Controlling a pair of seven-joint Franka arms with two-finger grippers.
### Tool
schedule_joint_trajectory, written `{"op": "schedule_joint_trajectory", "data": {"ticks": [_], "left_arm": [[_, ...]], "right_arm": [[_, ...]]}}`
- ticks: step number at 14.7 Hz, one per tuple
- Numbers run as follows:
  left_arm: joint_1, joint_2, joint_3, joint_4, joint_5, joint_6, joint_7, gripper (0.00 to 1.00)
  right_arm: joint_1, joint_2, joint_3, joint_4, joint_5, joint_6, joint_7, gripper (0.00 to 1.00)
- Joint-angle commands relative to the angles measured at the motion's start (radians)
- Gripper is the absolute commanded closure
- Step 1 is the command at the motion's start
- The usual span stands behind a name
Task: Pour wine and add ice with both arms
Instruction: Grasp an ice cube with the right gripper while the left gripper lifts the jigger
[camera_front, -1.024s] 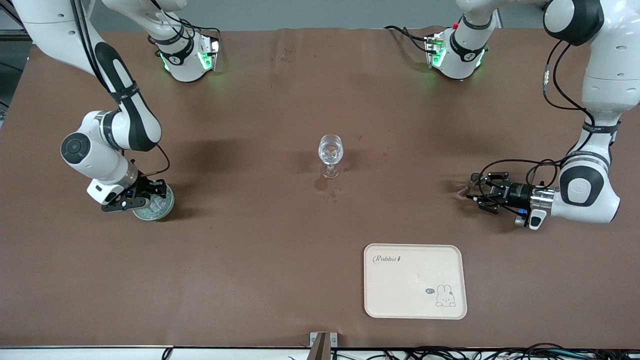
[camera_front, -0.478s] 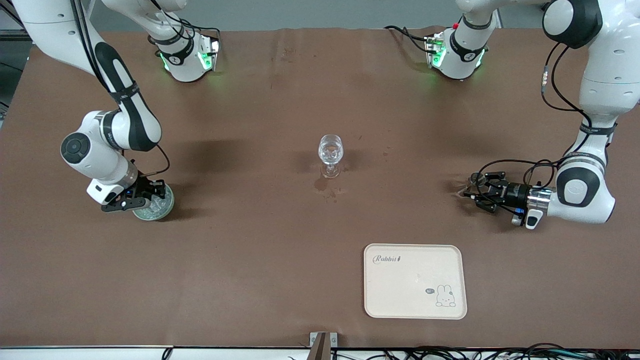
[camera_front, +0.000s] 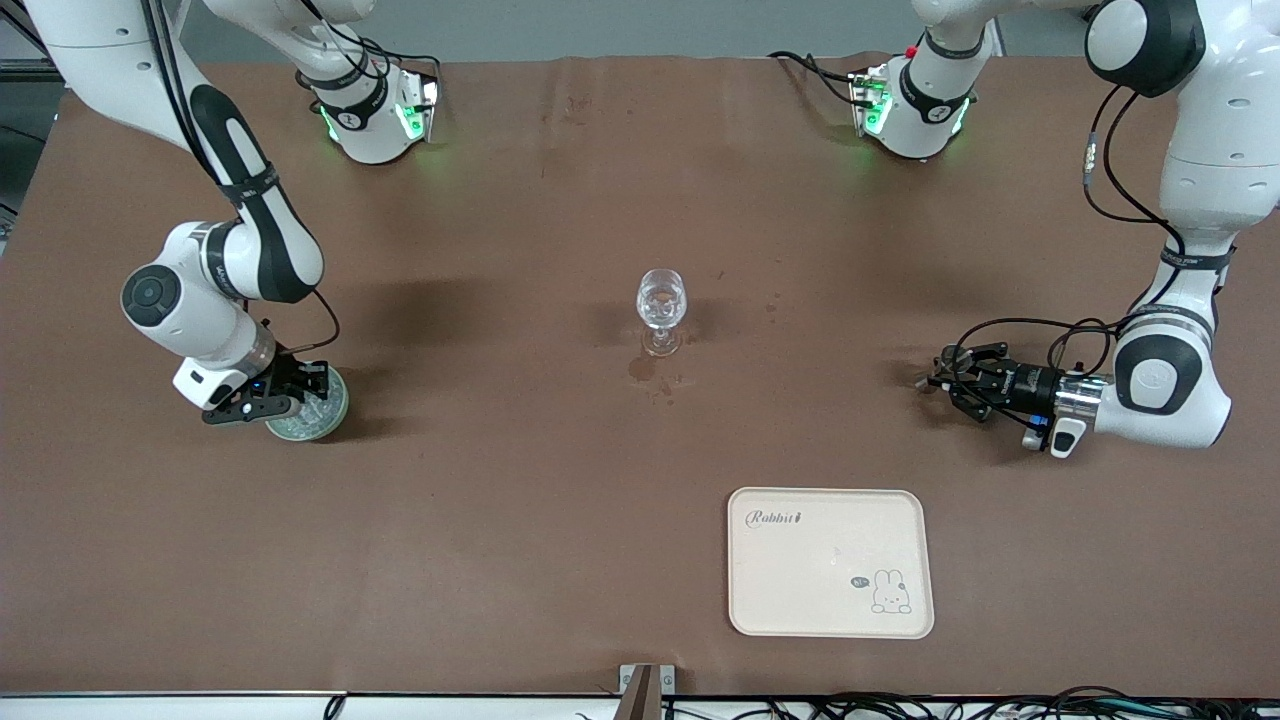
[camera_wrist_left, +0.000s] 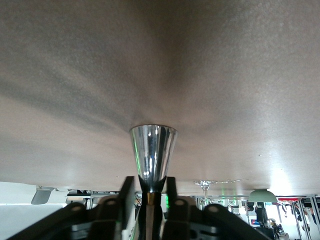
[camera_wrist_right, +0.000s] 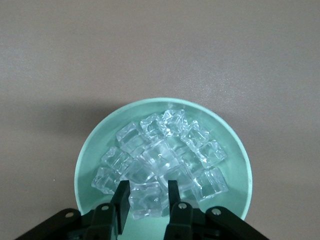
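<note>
Right wrist view: right pincer (camera_wrist_right: 145, 200), narrowly parted, straddles one cube of ice (camera_wrist_right: 165, 157) in the green bowl (camera_wrist_right: 90, 150). Left pincer (camera_wrist_left: 150, 192) is closing around a steel jigger (camera_wrist_left: 152, 152). Wine glass (camera_front: 661, 310) apparently awaits ice.

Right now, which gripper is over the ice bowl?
The right gripper, hanging over the green bowl of ice; the left gripper instead is closing around a shiny metal cup.
</note>
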Motion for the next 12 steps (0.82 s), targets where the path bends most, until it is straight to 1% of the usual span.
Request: {"op": "schedule_joint_trajectory", "data": {"ticks": [1,5,6,7,9,11,12], "left_arm": [[0.007,-0.006,-0.001,0.004,-0.019,-0.017,-0.004,0.86],[0.008,-0.012,-0.011,0.007,-0.034,-0.017,-0.002,0.97],[0.007,-0.013,-0.011,0.008,-0.054,-0.018,-0.004,0.99],[0.002,-0.016,-0.015,0.017,-0.067,-0.018,-0.013,0.99],[-0.011,-0.029,-0.052,0.039,-0.094,-0.028,-0.048,0.99],[-0.015,-0.061,-0.099,0.045,-0.11,-0.022,-0.103,1.0],[-0.015,-0.064,-0.118,0.045,-0.134,-0.018,-0.155,1.0]], "right_arm": [[0.005,-0.002,-0.002,-0.014,-0.002,0.018,-0.006,0.62],[0.005,-0.002,-0.002,-0.014,-0.002,0.017,-0.008,0.62],[0.005,-0.002,-0.002,-0.014,-0.002,0.017,-0.008,0.64],[0.005,-0.002,-0.002,-0.014,-0.002,0.017,-0.008,0.7],[0.003,-0.002,-0.002,-0.013,-0.002,0.015,-0.006,0.99],[0.004,-0.004,0.001,0.007,-0.002,-0.001,0.0,1.0],[0.0,-0.008,0.02,0.021,-0.001,-0.026,0.006,1.0]]}}
